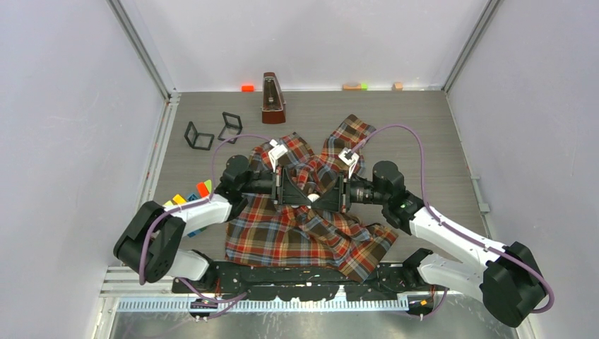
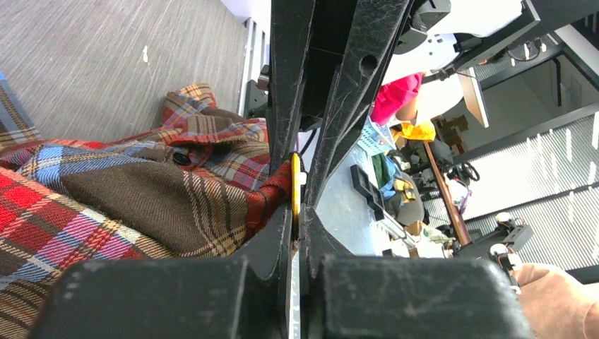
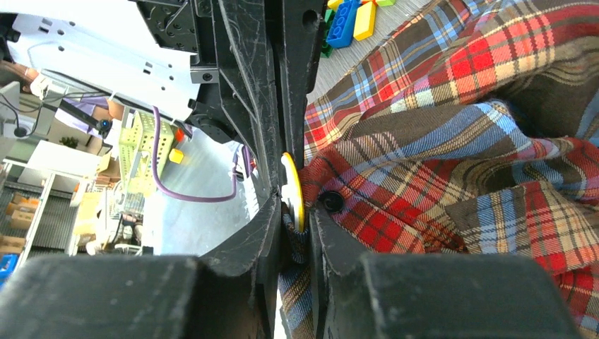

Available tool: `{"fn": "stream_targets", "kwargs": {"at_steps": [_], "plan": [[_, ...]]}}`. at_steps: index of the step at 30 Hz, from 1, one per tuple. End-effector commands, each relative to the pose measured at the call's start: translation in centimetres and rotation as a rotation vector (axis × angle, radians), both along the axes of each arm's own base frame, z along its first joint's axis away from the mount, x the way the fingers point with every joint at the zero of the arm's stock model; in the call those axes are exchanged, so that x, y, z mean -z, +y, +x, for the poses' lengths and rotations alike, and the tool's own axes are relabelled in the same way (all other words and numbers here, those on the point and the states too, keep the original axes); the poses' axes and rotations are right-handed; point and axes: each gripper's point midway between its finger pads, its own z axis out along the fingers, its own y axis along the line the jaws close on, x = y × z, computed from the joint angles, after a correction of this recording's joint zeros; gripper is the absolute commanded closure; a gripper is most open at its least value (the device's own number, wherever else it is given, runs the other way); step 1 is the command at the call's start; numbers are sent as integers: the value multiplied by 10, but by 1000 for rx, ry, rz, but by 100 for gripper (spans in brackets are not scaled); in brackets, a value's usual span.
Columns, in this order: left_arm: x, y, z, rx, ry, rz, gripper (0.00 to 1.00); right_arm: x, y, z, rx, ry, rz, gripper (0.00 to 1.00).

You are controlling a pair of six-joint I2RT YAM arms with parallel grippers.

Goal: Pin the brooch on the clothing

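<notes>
Bright, even overhead light; only soft shadows fall on the desk (image 1: 438, 141). Wrist views hold the shirt (image 3: 459, 155) sharp, the near jaws dark and slightly blurred, the room behind washed pale

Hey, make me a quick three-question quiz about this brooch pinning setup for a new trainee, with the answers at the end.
1. True or false: the left gripper is shut on the brooch.
2. The brooch's rim is: A yellow, B green, C blue.
3. What small dark thing on the shirt sits just beside the tips of the right gripper?
Key: 1 true; 2 A; 3 a button.
</notes>
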Motion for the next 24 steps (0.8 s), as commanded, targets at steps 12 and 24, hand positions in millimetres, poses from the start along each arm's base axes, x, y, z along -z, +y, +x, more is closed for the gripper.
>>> {"fn": "stream_targets", "kwargs": {"at_steps": [12, 24], "plan": [[-26, 3, -17, 20, -154, -22, 100, 29, -21, 51, 334, 51, -78, 94], [-27, 2, -23, 48, -158, -24, 100, 44, -32, 67, 428, 122, -122, 99]]}}
